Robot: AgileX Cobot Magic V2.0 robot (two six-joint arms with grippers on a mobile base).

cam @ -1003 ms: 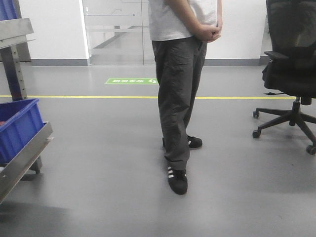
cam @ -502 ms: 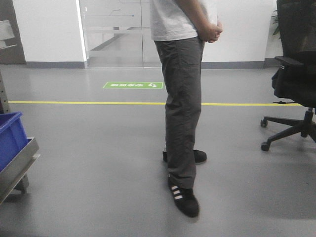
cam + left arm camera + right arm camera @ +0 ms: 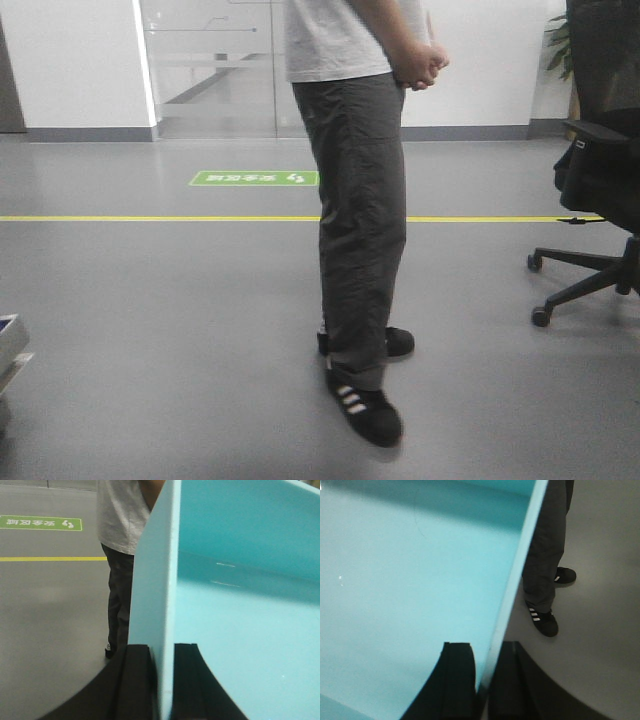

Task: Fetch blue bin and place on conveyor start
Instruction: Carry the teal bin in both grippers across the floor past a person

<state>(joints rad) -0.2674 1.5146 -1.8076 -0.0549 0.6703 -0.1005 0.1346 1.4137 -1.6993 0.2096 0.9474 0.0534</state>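
The blue bin [image 3: 240, 605] is a pale cyan plastic tub and fills most of both wrist views; it also shows in the right wrist view [image 3: 410, 570]. My left gripper [image 3: 161, 650] is shut on its left wall, one black finger inside and one outside. My right gripper [image 3: 487, 652] is shut on its right wall in the same way. The bin is held up off the grey floor between both arms. Its inside is empty. The conveyor start is out of view. The front view shows neither the bin nor the grippers.
A person in a white shirt and dark trousers [image 3: 360, 220] stands close ahead, black shoes [image 3: 368, 412] on the floor. A black office chair [image 3: 600, 170] is at the right. A yellow floor line [image 3: 150, 218] and a green floor sign [image 3: 253, 178] lie beyond. A metal shelf corner [image 3: 10, 345] is at the left edge.
The front view has swung right and moved forward: the steel shelf with the dark blue bin has slid out of view at the left. The person now looms larger.
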